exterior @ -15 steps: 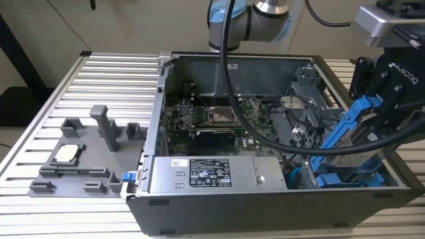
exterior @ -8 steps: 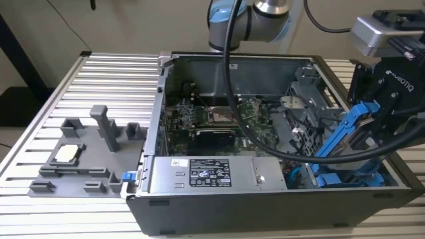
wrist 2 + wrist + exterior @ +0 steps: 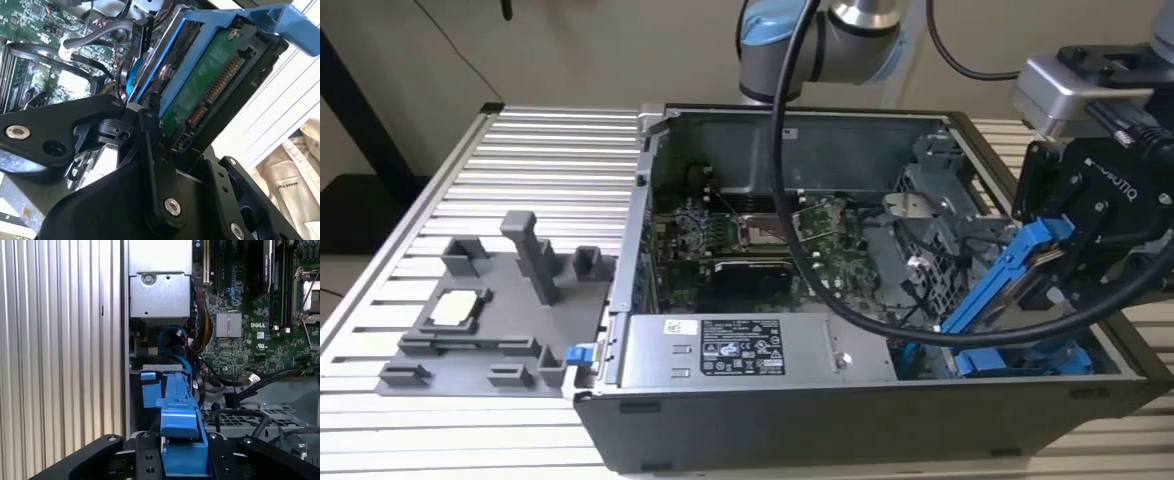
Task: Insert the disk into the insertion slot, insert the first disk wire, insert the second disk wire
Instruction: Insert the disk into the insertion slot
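Observation:
My gripper (image 3: 1051,268) is shut on the disk (image 3: 1001,280), a drive in a bright blue carrier. It hangs tilted, with one end low, over the computer case's corner on the exterior view's right. In the second wrist view, the disk (image 3: 210,85) shows its green board and connector edge, with a black finger (image 3: 152,150) against its side. In the first wrist view, the blue carrier (image 3: 180,410) rises from my gripper (image 3: 180,462) toward the insertion slot (image 3: 145,377). The slot (image 3: 987,345) lies just under the disk's low end. I cannot tell which of the loose cables are the disk wires.
The grey power-supply box (image 3: 734,350) sits beside the slot. Black cables (image 3: 854,310) run across the motherboard, and a blue cable (image 3: 172,340) loops beside the power-supply box. A perforated grey cage (image 3: 934,190) stands behind the disk. A grey fixture plate (image 3: 494,320) lies on the ribbed table.

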`<state>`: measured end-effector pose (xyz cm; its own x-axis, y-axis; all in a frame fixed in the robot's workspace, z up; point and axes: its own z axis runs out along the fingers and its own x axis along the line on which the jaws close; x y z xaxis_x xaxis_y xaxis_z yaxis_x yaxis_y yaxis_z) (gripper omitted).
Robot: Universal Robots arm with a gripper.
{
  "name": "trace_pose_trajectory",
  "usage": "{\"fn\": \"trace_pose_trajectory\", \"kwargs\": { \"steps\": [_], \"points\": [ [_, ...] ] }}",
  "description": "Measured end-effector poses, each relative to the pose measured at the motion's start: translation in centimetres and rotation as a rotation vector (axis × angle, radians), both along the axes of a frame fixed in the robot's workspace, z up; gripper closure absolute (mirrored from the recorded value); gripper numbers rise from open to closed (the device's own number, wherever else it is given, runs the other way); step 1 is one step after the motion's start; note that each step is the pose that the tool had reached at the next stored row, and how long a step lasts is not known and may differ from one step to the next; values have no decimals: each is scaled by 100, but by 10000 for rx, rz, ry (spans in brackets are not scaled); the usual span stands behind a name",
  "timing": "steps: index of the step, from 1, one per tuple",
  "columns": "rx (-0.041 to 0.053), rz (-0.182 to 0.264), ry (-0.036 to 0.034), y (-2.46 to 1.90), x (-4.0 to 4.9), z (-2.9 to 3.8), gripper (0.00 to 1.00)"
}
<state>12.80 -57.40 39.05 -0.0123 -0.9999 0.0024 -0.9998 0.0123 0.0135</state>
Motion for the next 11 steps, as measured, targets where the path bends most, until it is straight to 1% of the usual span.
{"fn": "trace_pose_trajectory", "kwargs": {
  "steps": [11],
  "points": [
    [-1,0,-1,0,1,-200,67]
  ]
}}
